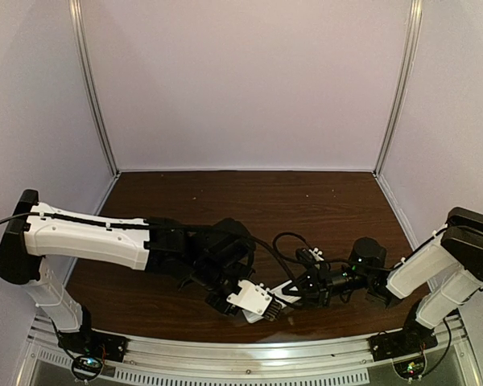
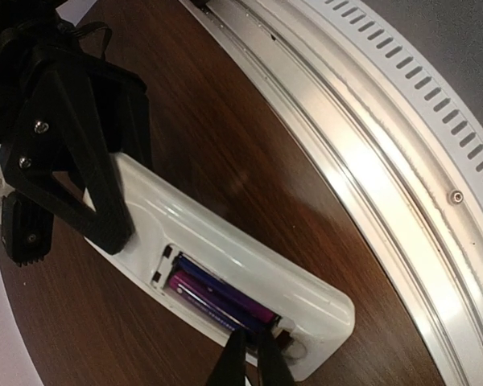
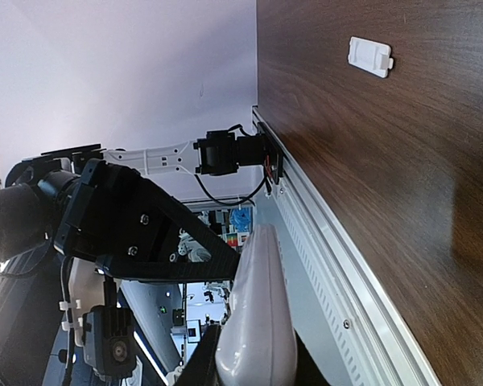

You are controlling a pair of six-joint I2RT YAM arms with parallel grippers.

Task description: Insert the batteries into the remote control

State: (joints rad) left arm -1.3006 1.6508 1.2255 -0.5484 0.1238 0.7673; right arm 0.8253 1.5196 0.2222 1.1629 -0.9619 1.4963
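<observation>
The remote control (image 2: 249, 256) is a slim white body held above the table's near edge, its back up and its compartment uncovered. Two purple-blue batteries (image 2: 216, 292) lie side by side inside it. My left gripper (image 2: 251, 358) is shut, and its thin black tips rest against the batteries' near end. My right gripper (image 3: 253, 366) is shut on the remote control (image 3: 258, 322), which shows edge-on there; one black finger (image 2: 105, 213) clamps its far end. From above, the remote control (image 1: 256, 299) hangs between the left gripper (image 1: 229, 304) and the right gripper (image 1: 296, 291).
A small white cover piece (image 3: 370, 56) lies flat on the dark wooden table (image 3: 370, 177), away from both grippers. A slotted metal rail (image 2: 370, 161) runs along the table's near edge right beside the remote. White walls (image 1: 241, 80) close in the back and sides.
</observation>
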